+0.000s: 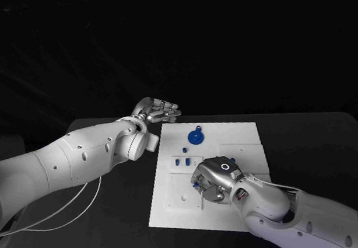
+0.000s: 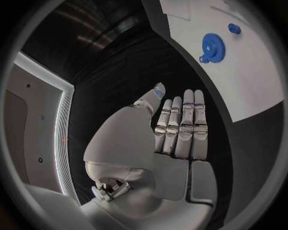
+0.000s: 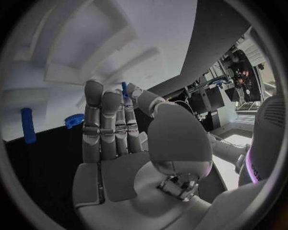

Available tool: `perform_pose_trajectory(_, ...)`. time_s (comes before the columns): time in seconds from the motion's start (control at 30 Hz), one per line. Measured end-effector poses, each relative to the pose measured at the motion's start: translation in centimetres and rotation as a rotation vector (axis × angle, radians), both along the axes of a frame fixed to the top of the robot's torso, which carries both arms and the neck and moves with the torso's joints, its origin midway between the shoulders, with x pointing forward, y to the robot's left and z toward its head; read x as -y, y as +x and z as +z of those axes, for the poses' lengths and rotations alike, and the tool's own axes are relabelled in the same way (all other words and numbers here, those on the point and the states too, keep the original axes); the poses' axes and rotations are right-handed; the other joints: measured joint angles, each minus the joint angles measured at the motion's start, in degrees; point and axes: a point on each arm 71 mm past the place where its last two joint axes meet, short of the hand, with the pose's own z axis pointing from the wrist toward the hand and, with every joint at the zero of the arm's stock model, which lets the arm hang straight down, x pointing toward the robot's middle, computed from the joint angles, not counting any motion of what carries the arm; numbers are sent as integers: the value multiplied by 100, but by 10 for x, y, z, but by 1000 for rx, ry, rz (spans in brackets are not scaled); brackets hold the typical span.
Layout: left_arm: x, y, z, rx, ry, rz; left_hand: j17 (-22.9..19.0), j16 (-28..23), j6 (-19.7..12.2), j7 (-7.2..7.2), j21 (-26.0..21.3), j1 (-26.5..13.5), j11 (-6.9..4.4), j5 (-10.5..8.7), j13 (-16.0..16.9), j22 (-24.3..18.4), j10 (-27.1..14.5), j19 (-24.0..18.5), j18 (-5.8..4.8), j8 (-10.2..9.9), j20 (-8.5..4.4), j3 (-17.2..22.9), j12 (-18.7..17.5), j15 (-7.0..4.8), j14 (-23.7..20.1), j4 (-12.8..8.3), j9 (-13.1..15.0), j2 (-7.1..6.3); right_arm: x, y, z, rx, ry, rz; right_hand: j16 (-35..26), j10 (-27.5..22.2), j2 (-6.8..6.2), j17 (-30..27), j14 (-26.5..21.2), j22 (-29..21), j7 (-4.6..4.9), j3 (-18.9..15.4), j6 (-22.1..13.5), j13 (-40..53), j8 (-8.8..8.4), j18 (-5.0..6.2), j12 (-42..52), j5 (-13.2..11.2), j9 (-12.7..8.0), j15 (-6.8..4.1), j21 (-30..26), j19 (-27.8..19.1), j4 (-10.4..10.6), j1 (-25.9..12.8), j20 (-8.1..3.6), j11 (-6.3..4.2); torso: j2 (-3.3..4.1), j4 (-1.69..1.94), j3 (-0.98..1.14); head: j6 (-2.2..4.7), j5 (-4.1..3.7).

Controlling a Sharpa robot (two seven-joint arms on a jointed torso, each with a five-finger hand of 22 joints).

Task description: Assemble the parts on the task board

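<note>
Now | right hand (image 1: 216, 178) pinches blue part (image 3: 124, 89) | long axis along fingers

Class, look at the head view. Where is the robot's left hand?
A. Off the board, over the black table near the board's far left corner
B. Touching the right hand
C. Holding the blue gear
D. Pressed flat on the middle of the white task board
A: the left hand hangs over the black table just past the task board's far left corner, holding nothing.
</note>
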Motion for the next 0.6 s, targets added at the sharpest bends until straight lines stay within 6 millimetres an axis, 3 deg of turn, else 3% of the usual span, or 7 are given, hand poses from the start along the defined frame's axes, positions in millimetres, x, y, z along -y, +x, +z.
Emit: perform_pose_trajectory(0.6,-1,0,0,-1,1,1,1,0,0,0,0,23,20,0,0,-25,-20,-21,0,0,20,0,0,-20,-20,0,0,23,1,0,0,-2,-5,-2,0,0,-15,0,7,11,-13,-2,10,-2,8,-1,-1,-4,-7,9,32,0,1,-15,0,0,0,-1,3,3,-20)
